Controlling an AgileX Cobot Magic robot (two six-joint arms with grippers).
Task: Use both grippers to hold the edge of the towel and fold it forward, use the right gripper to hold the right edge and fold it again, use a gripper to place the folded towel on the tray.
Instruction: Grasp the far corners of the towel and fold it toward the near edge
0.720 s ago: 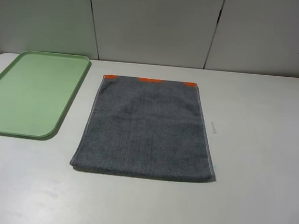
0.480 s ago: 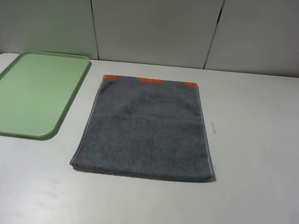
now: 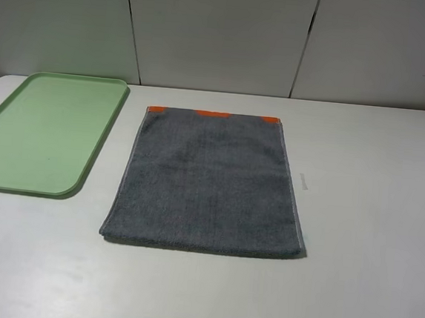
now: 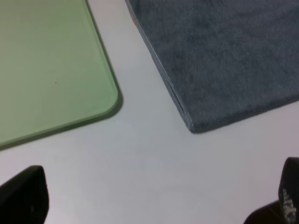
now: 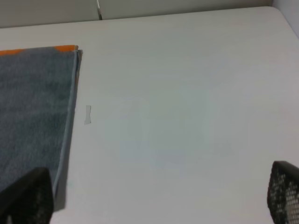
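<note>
Jaws are standing wide apart on the left gripper (image 4: 154, 198) and the right gripper (image 5: 156, 196), each holding nothing and hanging over the table (image 3: 374, 188). The towel (image 3: 209, 181) is lying flat mid-table, orange stripe farthest back, with the tray (image 3: 47, 133) sitting just left, not touching.

Setup was a white flat tabletop (image 3: 371, 217) with three things on it. A pale green rectangular plastic tray (image 3: 44, 129) with a low rim sat at the far left. A dark grey terry towel (image 3: 209, 181) lay flat mid-table, near the tray but apart from it, orange strip along its far edge. A small pale tape-like scrap (image 5: 88, 115) lay just right of the towel.
</note>
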